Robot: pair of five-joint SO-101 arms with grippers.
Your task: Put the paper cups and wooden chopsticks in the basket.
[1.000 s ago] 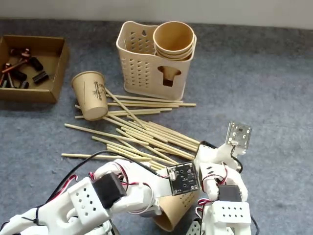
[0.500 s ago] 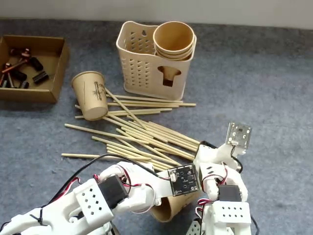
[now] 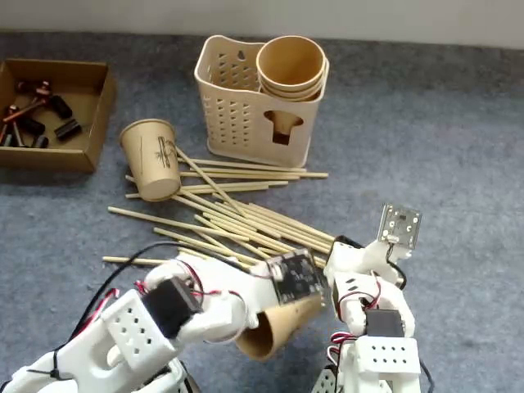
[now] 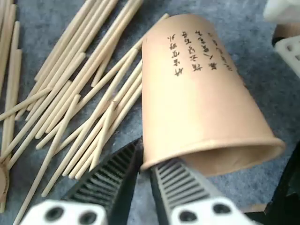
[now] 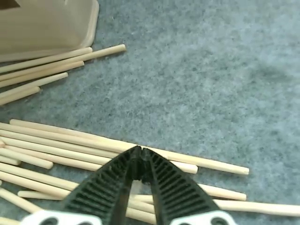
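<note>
Left gripper (image 4: 144, 157) was clamped on the rim of a paper cup (image 4: 201, 108), its arm stretched low across the table's near edge. Held on its side, the cup had its mouth at the jaws and its base pointing away, beside the scattered wooden chopsticks (image 4: 70, 93). Right gripper (image 5: 139, 157) was closed and empty over the chopsticks.

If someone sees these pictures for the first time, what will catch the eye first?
First comes the paper cup, on its side and pinched at its rim by the left end effector, close to the arms' bases. Beyond it, many wooden chopsticks lie scattered over the middle of the table. At the far side, the basket already holds stacked cups.
</note>
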